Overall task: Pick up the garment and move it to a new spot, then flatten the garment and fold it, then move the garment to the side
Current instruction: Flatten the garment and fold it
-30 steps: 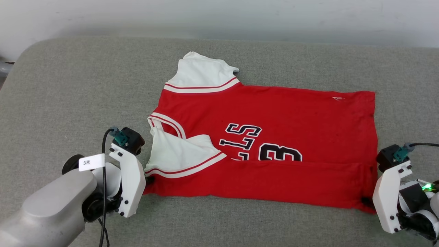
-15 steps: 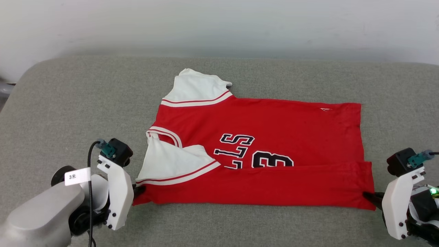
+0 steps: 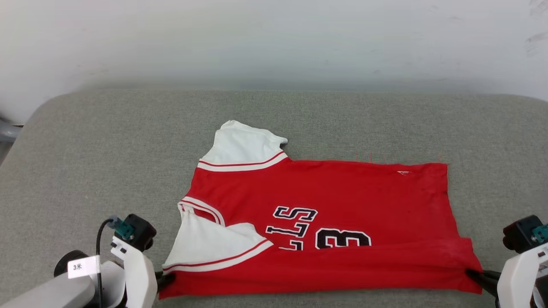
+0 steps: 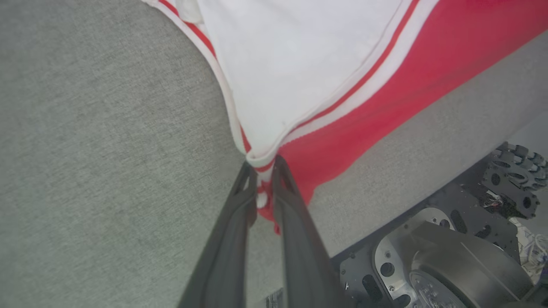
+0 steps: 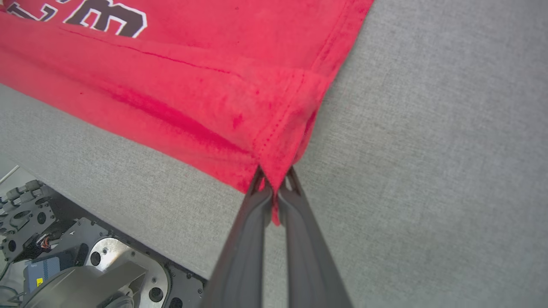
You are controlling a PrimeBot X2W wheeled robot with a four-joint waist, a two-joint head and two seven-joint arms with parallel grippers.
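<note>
My left pincer (image 4: 262, 164) is pressed together on the shirt (image 3: 325, 192). It pinches the near corner, where the white sleeve's striped trim meets the red cloth. A bit of fabric bulges between my fingers (image 4: 239, 222). My right pincer (image 5: 276, 173) is pressed together too, pinching the red hem corner, which bunches into a small peak at the tips.

In the head view the shirt lies on the grey cushion (image 3: 107, 162), chest up, with its collar toward 9 o'clock and its hem toward 3 o'clock. My left pincer sits at 7 o'clock of the shirt and my right one at 5 o'clock. The near edge runs between them, and the rest spreads away toward 12 o'clock. That near edge is folded over as a red band covering the lower part of the black letters and the "3". One white sleeve points to 11 o'clock; the other lies folded in over the chest, close to my left pincer. Past the cushion's near edge, my dark base (image 4: 449, 265) shows in both wrist views.
</note>
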